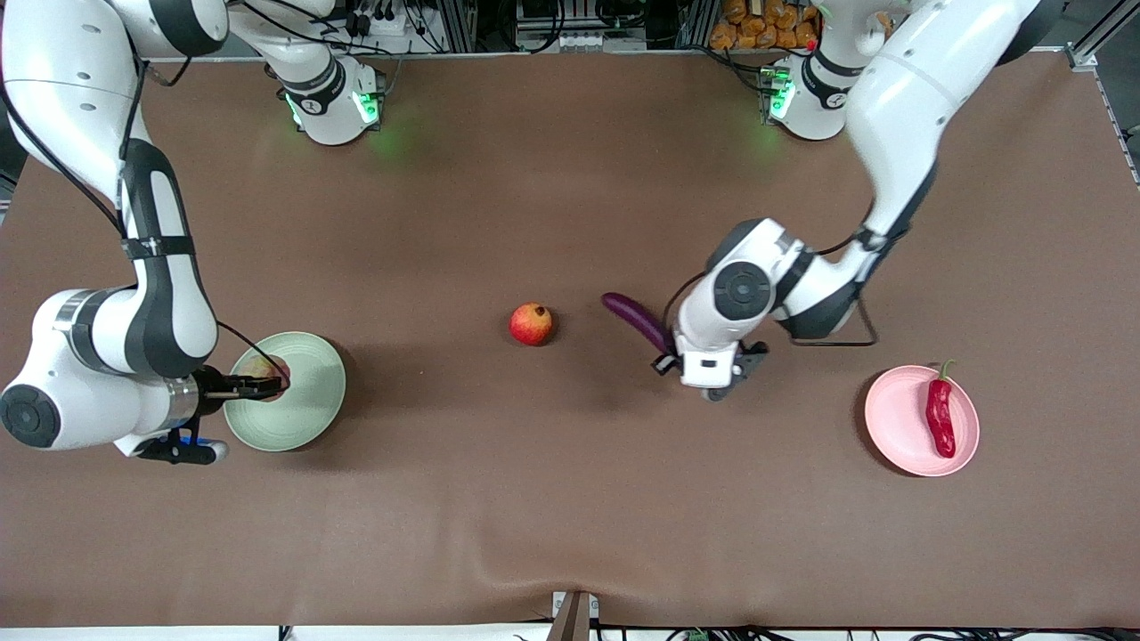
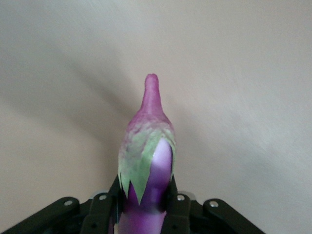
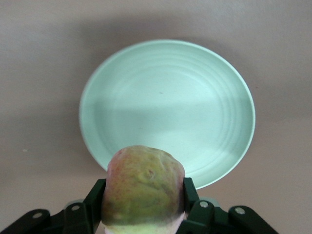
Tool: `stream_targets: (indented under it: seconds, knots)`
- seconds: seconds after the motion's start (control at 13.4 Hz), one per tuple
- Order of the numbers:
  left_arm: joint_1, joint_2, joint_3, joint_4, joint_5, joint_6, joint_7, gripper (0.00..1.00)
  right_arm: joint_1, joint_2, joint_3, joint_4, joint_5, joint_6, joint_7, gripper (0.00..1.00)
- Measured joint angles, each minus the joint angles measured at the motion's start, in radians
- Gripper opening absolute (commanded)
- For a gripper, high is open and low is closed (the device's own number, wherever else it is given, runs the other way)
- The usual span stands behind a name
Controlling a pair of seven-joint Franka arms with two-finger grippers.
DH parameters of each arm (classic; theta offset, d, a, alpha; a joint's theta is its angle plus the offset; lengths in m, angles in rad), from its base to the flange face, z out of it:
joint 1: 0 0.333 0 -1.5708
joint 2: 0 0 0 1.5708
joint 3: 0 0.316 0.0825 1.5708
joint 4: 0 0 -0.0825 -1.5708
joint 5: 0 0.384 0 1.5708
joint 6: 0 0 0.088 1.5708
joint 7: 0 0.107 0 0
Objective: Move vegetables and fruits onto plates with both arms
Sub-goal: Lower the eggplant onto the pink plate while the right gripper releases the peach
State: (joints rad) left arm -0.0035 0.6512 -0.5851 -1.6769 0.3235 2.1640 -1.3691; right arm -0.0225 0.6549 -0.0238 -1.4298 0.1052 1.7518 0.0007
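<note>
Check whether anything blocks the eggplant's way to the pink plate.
Nothing visible does. The left gripper holds the eggplant; only bare table lies between it and the pink plate, where the chili lies.

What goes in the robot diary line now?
left gripper: shut on eggplant | right gripper: holds peach over green plate | chili: pink plate
</note>
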Motion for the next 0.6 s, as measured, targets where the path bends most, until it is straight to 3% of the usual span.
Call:
stream_targets:
  seconds: [0.3, 0.37, 0.45, 0.52, 0.6]
  knots:
    - [0.118, -0.077, 0.0, -0.006, 0.0, -0.1, 0.304, 0.0, -0.014, -0.046, 0.0, -0.232, -0.014, 0.209, -0.063, 0.0]
    - [0.159, -0.078, 0.001, -0.005, 0.0, -0.1, 0.38, 0.0, -0.015, -0.047, 0.0, -0.26, -0.015, 0.23, -0.065, 0.24]
    - [0.205, -0.078, 0.002, -0.003, 0.0, -0.1, 0.464, 0.0, -0.019, -0.047, -0.001, -0.275, -0.015, 0.236, -0.065, 0.87]
    - [0.252, -0.078, 0.004, 0.001, 0.0, -0.1, 0.552, 0.0, -0.023, -0.048, -0.001, -0.282, -0.015, 0.236, -0.066, 1.0]
    - [0.299, -0.076, 0.006, 0.007, 0.0, -0.099, 0.634, 0.0, -0.028, -0.049, -0.001, -0.284, -0.015, 0.236, -0.066, 1.0]
